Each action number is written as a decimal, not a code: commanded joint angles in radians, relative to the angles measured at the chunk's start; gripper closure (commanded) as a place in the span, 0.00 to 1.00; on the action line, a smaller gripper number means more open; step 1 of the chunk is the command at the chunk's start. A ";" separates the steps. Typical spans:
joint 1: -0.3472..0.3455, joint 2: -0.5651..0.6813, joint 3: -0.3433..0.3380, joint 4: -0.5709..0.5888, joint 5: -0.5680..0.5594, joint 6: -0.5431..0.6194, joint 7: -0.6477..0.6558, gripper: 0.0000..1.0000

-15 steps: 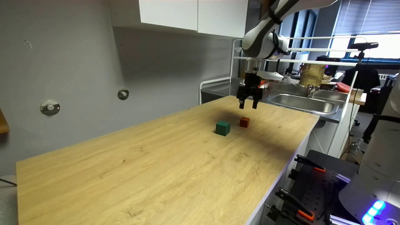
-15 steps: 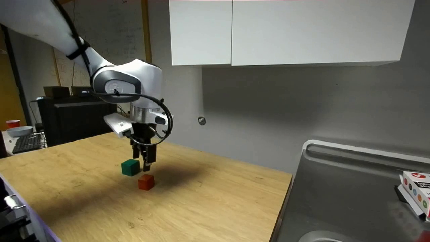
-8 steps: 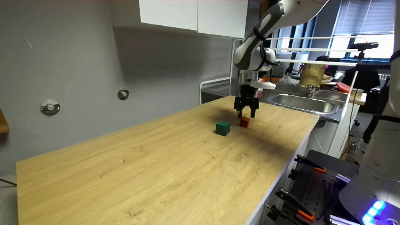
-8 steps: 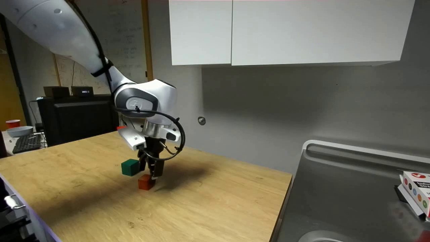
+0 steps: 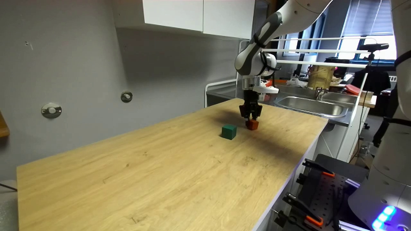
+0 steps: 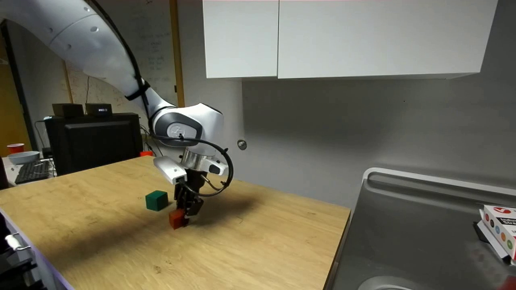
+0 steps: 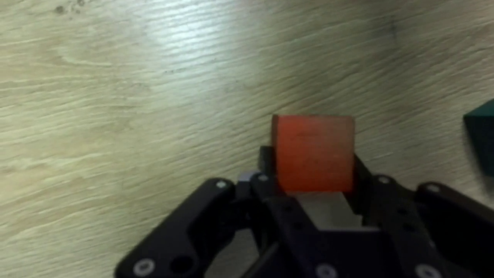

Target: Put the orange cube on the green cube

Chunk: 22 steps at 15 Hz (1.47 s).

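The end effector (image 7: 313,168) grips the orange cube (image 7: 315,150); only the wrist view crops the green cube (image 7: 482,135), farther from the table's (image 5: 138,186) sink (image 5: 310,106) edge.

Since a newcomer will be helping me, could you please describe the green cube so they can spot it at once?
Along the grey wall, find the wooden tabletop, then the black gripper low over it. Nearby stands the green cube: plain, dark and clear of the fingers, unlike the orange cube between them.

The orange cube (image 7: 315,154) is reddish, the green cube (image 6: 157,200) dark, the wood-grained tabletop (image 5: 144,179) yellowish
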 commanded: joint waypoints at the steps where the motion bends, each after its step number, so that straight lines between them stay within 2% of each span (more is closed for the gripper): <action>1: -0.017 0.000 0.021 0.054 -0.027 -0.049 0.029 0.82; 11: 0.059 -0.020 0.088 0.148 -0.085 -0.110 0.081 0.82; 17: 0.136 -0.010 0.127 0.173 -0.148 -0.135 0.148 0.82; 22: 0.172 -0.005 0.140 0.161 -0.192 -0.149 0.189 0.82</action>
